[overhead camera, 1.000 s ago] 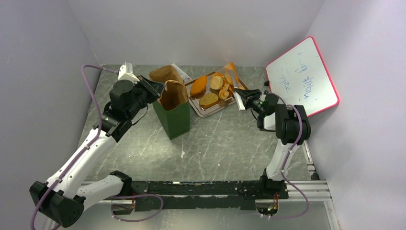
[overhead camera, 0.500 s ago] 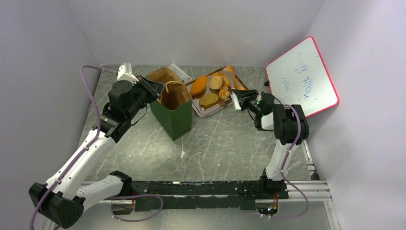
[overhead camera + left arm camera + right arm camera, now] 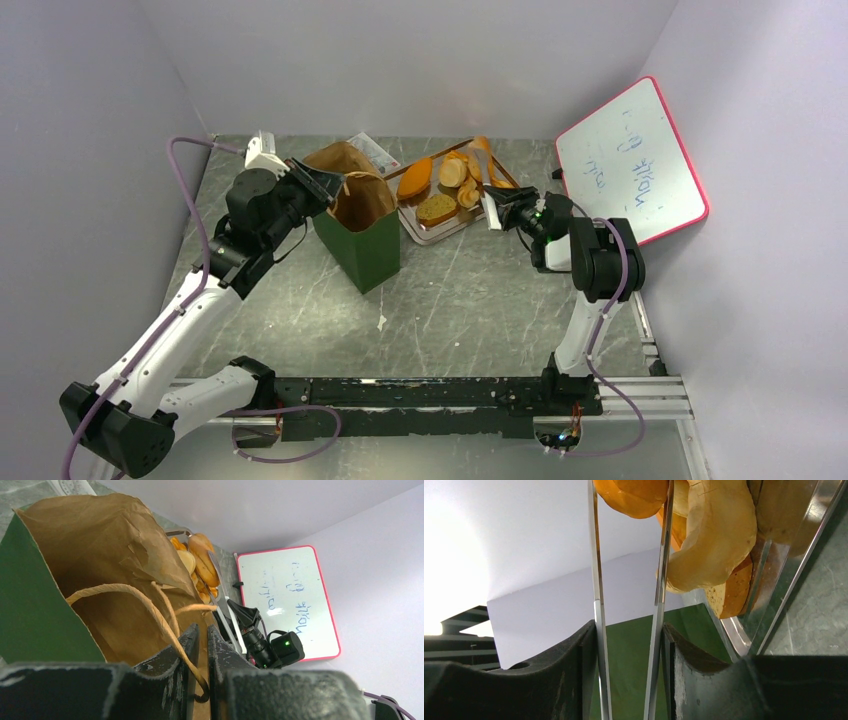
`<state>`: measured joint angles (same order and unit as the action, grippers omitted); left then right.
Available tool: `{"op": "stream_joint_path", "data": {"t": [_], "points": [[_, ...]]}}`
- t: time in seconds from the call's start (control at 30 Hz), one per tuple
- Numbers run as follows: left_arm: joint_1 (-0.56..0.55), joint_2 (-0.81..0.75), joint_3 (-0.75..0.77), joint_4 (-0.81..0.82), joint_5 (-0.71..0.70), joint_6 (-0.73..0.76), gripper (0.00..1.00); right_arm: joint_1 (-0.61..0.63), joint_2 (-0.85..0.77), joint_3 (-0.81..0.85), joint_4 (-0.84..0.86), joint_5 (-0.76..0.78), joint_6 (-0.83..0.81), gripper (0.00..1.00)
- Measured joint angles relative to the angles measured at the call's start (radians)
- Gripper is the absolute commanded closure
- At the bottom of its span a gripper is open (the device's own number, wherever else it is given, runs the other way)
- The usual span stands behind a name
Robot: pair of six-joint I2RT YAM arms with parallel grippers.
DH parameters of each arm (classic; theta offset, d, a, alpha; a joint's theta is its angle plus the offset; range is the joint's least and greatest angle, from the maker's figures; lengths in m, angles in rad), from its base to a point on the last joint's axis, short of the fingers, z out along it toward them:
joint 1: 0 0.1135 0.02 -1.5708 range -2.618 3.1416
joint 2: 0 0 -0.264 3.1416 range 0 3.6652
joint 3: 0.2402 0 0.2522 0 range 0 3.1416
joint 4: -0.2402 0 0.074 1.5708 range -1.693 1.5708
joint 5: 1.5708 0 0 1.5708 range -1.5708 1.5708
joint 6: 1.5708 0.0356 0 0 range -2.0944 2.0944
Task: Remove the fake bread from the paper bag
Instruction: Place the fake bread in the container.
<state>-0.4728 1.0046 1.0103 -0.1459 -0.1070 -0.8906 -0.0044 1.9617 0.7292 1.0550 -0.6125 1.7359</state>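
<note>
The dark green paper bag [image 3: 365,245] stands upright left of centre, mouth open. My left gripper [image 3: 335,185] is shut on its tan handle loop, which runs between the fingers [image 3: 192,645]. The brown inside [image 3: 100,555] shows no bread, and the bottom is hidden. Several fake bread pieces lie on the metal tray [image 3: 455,228], including an oval loaf [image 3: 415,177] and a slice [image 3: 438,208]. My right gripper [image 3: 500,208] holds metal tongs [image 3: 596,580]. The tong blades reach up on either side of an orange piece [image 3: 634,495].
A pink-framed whiteboard [image 3: 630,160] leans on the right wall, close behind the right arm. A small white packet [image 3: 375,150] lies behind the bag. Grey walls close in the table on the left, back and right.
My right gripper moved a little left toward the tray with the tongs. The blurred orange piece at the tray's far edge has come to rest. The bag's mouth shifted slightly left.
</note>
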Motion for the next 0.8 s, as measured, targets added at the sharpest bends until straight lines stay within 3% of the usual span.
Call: {"op": "stream_joint_path", "data": {"t": [0.3, 0.43, 0.6, 0.8], "points": [[0.0, 0.001, -0.004, 0.0, 0.005, 0.0, 0.93, 0.0, 0.0, 0.0, -0.002, 0.0, 0.006, 0.55], [0.0, 0.001, -0.004, 0.0, 0.005, 0.0, 0.93, 0.0, -0.026, 0.002, -0.065, 0.0, -0.034, 0.61], [0.0, 0.0, -0.004, 0.0, 0.005, -0.001, 0.93, 0.0, -0.1, 0.07, -0.292, 0.008, -0.181, 0.64], [0.0, 0.0, -0.005, 0.001, 0.007, -0.001, 0.93, 0.002, -0.136, 0.301, -0.701, 0.093, -0.528, 0.67]]}}
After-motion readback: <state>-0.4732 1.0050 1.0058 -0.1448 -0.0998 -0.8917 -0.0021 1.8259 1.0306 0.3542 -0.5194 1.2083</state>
